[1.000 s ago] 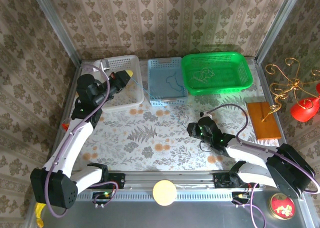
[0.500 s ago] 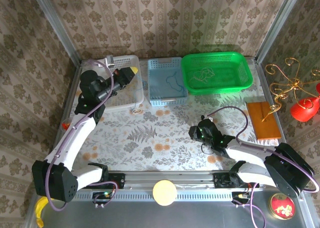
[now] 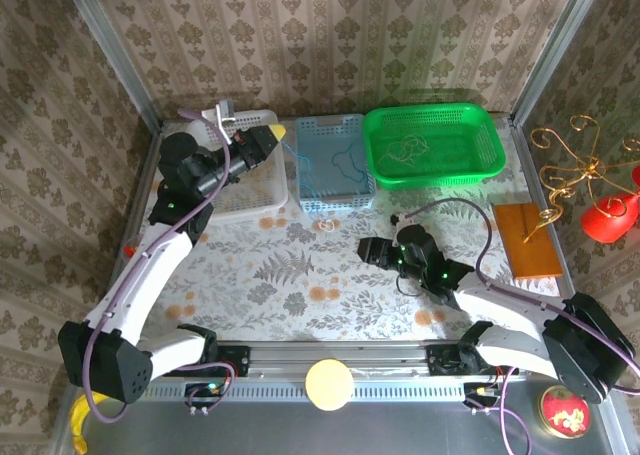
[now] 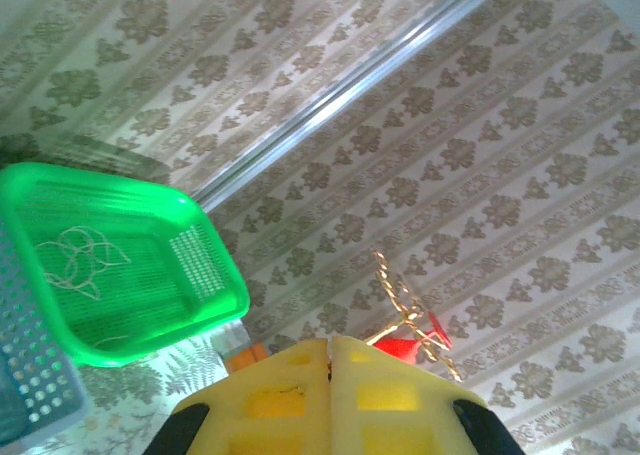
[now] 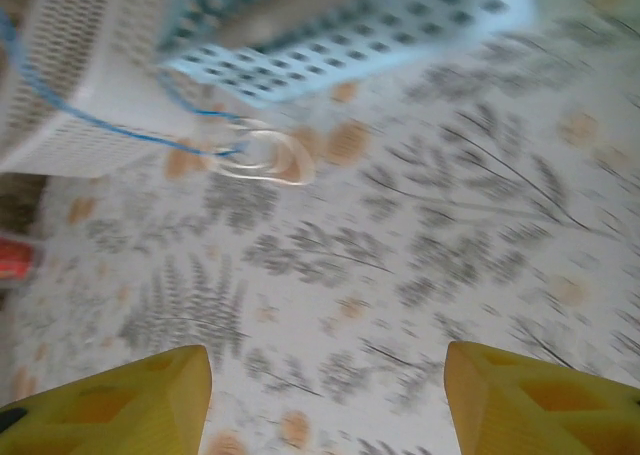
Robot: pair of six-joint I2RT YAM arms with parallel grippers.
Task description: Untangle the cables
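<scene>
My left gripper (image 3: 272,135) hangs above the gap between the white basket (image 3: 240,193) and the blue basket (image 3: 335,197). Its yellow jaws (image 4: 330,343) are pressed shut on a thin blue cable (image 3: 297,180). That cable (image 5: 110,125) slopes down to a pale coiled cable (image 3: 325,223) lying on the tablecloth in front of the blue basket. My right gripper (image 3: 370,250) hovers low near the table's middle and faces the pale coil (image 5: 265,155); its jaws (image 5: 325,360) stand open and hold nothing. A dark blue-green cable (image 3: 345,163) lies in the blue basket. A yellow-tan cable (image 3: 405,153) lies in the green basket (image 3: 430,178).
A wooden board (image 3: 530,237) lies at the right. Beyond the frame on that side are a gold wire stand (image 3: 575,170) and a red ornament (image 3: 610,215). A pale ball (image 3: 328,383) sits on the front rail between the arm bases. Patterned walls close the back and sides.
My right gripper has opened and shifted left toward the coil. My left gripper has moved right, and the pale coil on the blue cable has slid right, to in front of the blue basket.
</scene>
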